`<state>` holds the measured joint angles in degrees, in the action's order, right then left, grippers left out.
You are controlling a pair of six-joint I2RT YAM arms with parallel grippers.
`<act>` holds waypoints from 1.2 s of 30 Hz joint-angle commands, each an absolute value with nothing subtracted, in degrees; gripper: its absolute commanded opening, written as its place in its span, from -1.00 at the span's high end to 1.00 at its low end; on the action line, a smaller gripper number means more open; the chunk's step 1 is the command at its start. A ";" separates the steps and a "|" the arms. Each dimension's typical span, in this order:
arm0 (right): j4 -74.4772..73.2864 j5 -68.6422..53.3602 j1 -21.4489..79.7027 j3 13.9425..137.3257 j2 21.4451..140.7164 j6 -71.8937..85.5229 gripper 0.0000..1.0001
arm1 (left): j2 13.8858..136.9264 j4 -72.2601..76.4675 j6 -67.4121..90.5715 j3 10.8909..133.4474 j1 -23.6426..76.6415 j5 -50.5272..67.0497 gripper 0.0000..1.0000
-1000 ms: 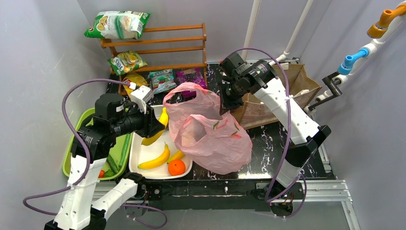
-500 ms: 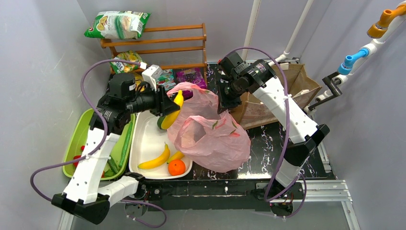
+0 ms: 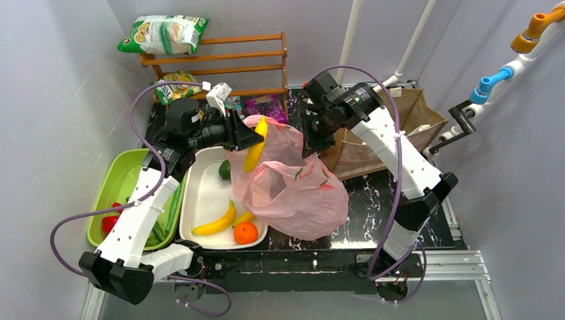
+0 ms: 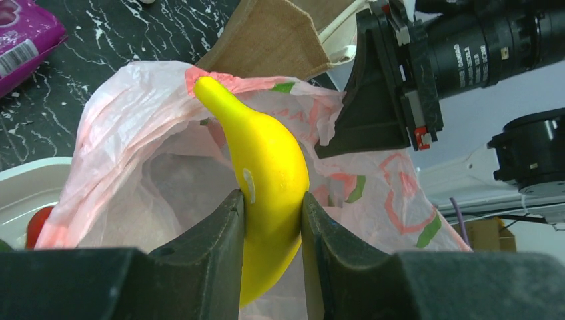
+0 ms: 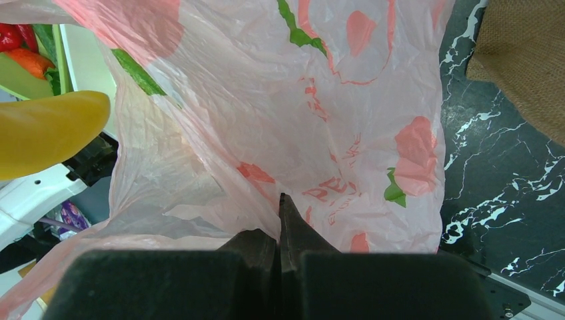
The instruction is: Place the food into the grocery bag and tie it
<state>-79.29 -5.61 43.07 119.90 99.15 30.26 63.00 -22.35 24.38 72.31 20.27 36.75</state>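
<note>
My left gripper [image 3: 248, 137] is shut on a yellow banana [image 3: 256, 152] and holds it in the air at the left rim of the pink grocery bag [image 3: 300, 197]; the left wrist view shows the banana [image 4: 266, 180] squeezed between both fingers, the bag [image 4: 133, 167] behind it. My right gripper [image 3: 312, 141] is shut on the bag's upper edge and holds its mouth up; the right wrist view shows the film [image 5: 320, 107] pinched in the closed jaws. Two more bananas [image 3: 216, 222] and an orange [image 3: 246, 233] lie in the white tray [image 3: 200, 193].
A green bin [image 3: 120, 183] with vegetables stands left of the tray. A wooden shelf [image 3: 226, 67] with snack packets stands at the back. A brown burlap bag [image 3: 393, 133] stands behind the right arm. A green fruit [image 3: 225, 170] lies in the tray.
My left gripper has lifted the banana from over the tray up and to the right, to the bag's mouth. The right gripper has kept its hold on the bag's edge.
</note>
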 commanded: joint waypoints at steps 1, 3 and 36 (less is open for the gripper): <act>-78.52 -6.22 42.71 122.82 99.44 30.34 0.97 | 63.78 -15.00 30.95 70.11 20.92 38.30 1.00; -78.62 -6.21 42.71 123.14 99.74 30.28 0.97 | 64.47 -12.35 34.40 68.63 21.28 38.66 1.00; -77.22 -5.62 41.67 119.33 98.36 28.77 0.97 | 55.79 -40.25 25.76 68.12 24.08 8.73 -0.97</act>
<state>-78.89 -5.74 42.02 120.05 100.53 29.61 60.18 -30.20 29.50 68.51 23.97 16.53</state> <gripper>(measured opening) 0.022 0.981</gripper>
